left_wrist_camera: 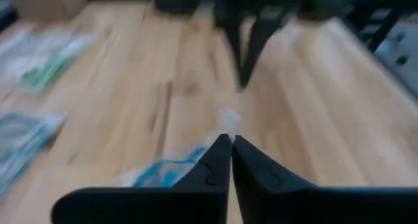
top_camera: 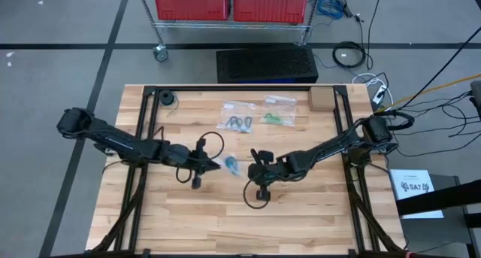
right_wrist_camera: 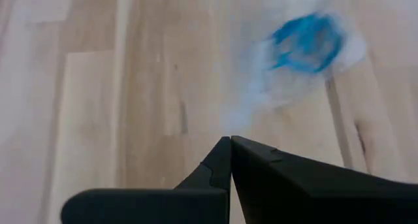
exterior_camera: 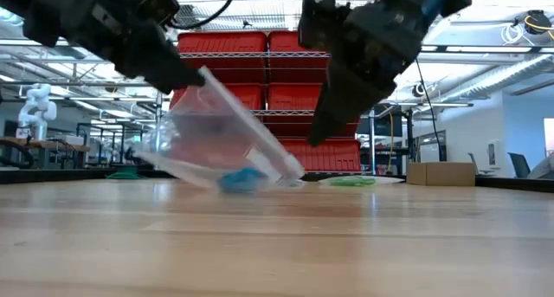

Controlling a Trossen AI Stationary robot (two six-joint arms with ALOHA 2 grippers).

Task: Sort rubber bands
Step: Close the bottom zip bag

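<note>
A clear plastic bag [exterior_camera: 216, 128] with blue rubber bands [exterior_camera: 241, 180] bunched in its lower end slants down onto the wooden table [exterior_camera: 277, 245] near its middle. My left gripper [exterior_camera: 192, 74] is shut on the bag's raised end, coming from the table's left. In the high view the blue bands [top_camera: 231, 165] lie between the two grippers. My right gripper [exterior_camera: 314, 138] is shut and points down just right of the bag and above its low end, a small gap apart. In the right wrist view the blue bands [right_wrist_camera: 307, 41] lie ahead of the shut fingers. My left gripper pinches the bag's raised edge [exterior_camera: 204, 75] between its two fingers, reaching in from the table's left and slanting down. The bag hangs aslant below the fingers. Its lower end [exterior_camera: 260, 177], where the blue bands sit, rests on the table.
Two more clear bags lie toward the far edge, one with dark bands [top_camera: 239, 123] and one with green bands [top_camera: 278, 116]. A cardboard box [top_camera: 321, 98] stands at the far right corner and a small black roll [top_camera: 165, 99] at the far left.
</note>
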